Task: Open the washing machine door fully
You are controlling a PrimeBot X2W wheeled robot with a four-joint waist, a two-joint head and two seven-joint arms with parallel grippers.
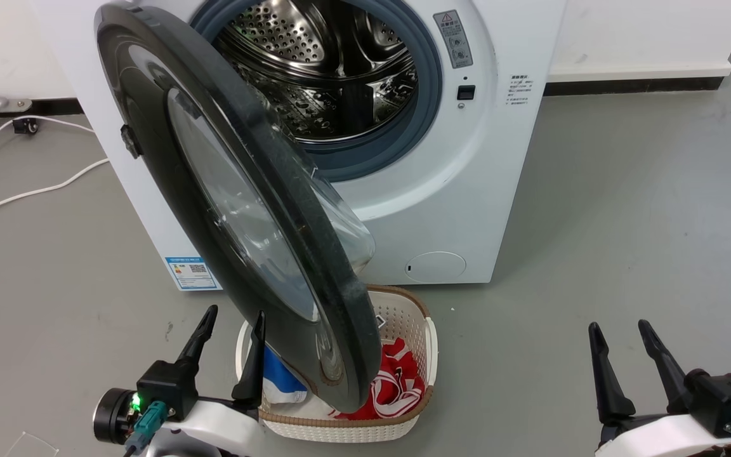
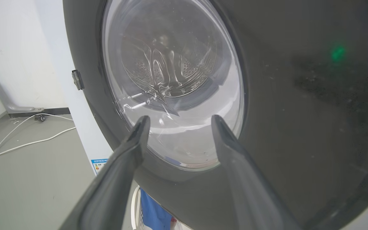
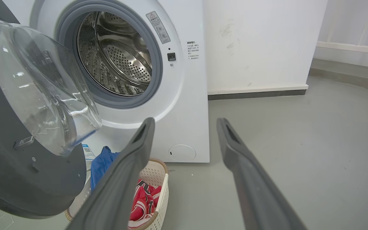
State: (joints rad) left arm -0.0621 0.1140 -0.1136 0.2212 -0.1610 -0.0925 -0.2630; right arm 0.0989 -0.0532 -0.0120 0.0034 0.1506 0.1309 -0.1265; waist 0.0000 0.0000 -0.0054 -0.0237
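Note:
The washing machine door [image 1: 213, 190], round and glossy black with a bulging clear glass centre, stands swung out toward me from its hinge on the left, roughly edge-on in the head view. Its outer face [image 2: 299, 95] is close in front of my left gripper [image 2: 179, 119], whose fingers are spread and hold nothing. In the head view my left gripper [image 1: 235, 314] sits low, just left of the door's lower edge. My right gripper [image 1: 619, 327] is open at the lower right, far from the door [image 3: 27, 143], over bare floor. The steel drum [image 1: 327, 63] is exposed.
A white laundry basket [image 1: 403, 419] with red and blue clothes stands on the floor under the door's free edge. White cables [image 1: 23, 190] lie on the floor left of the washer. Grey floor stretches to the right up to the wall.

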